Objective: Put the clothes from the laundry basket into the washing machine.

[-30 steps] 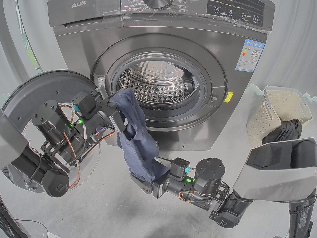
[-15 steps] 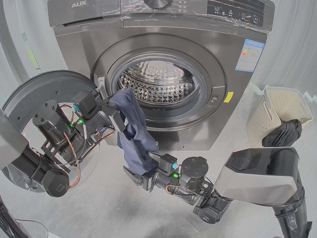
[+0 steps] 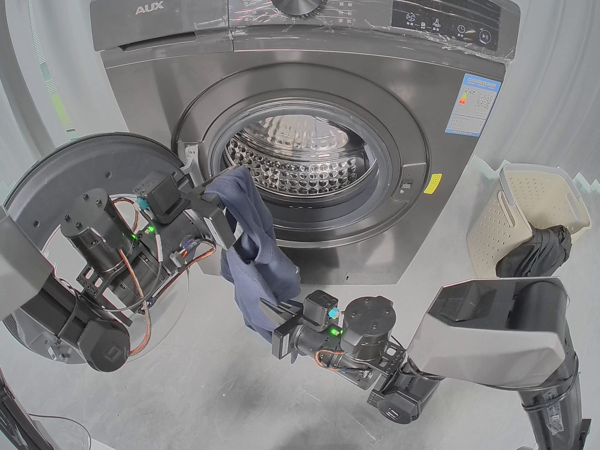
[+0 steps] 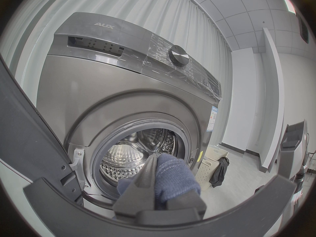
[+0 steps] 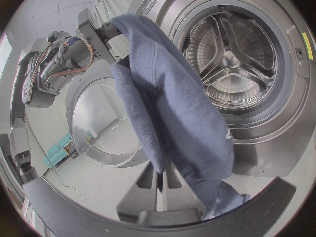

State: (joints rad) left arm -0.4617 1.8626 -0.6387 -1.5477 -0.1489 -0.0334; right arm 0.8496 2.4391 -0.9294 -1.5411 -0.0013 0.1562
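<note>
The garment (image 3: 256, 245) is blue, the washing machine (image 3: 350, 64) dark grey, its drum (image 3: 294, 170) dimpled silver, the laundry basket (image 3: 537, 201) cream.

right pincer (image 5: 161, 169) pinching blue garment (image 5: 171, 109), open drum (image 5: 237, 66)

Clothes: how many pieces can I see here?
2. A blue garment hangs before the washing machine, pinched in both arms' jaws; a dark garment drapes over the rim of the laundry basket. More may hide inside.

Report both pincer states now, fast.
Left pincer: shut on the blue garment, at the washing machine opening.
Right pincer: shut on the same garment's lower edge.
</note>
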